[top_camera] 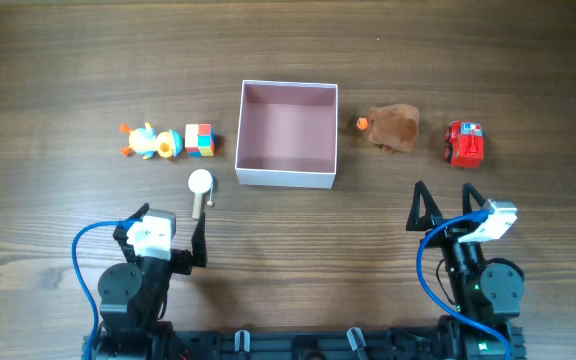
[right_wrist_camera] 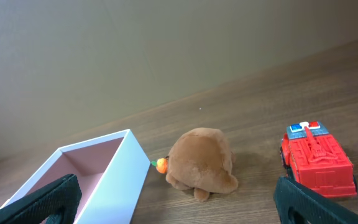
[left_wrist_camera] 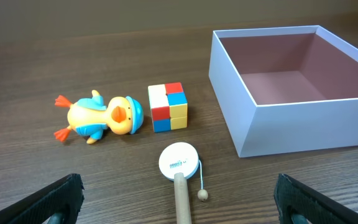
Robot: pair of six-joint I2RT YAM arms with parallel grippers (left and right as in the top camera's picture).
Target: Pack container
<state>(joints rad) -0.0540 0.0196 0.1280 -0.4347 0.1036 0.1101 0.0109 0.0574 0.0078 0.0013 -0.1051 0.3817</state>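
**Container dead ahead, between two empty arms**

I read both sets of fingers as spread wide with nothing in them. In the left wrist view the left fingers sit at the bottom corners of the frame with a drum's handle on the tabletop between them, and the right fingers look just as wide in their own view.

The container sits upper centre in the overhead frame, flat on the tabletop with its open side up and its pink inside bare. It is square, so I see no long axis to line up with, and its walls run parallel to the frame edges. It lies up and to the right of the left fingers and up and to the left of the right fingers. I judge it slightly nearer the left arm.

The closest toy is the little drum, just left of the container's lower-left corner and directly ahead of the left fingers. Its wooden handle runs down the frame toward them, so its long axis points along my approach and not across it.

The cube and duck lie further up and left. The brown plush and red truck sit upper right — those belong to the right arm.
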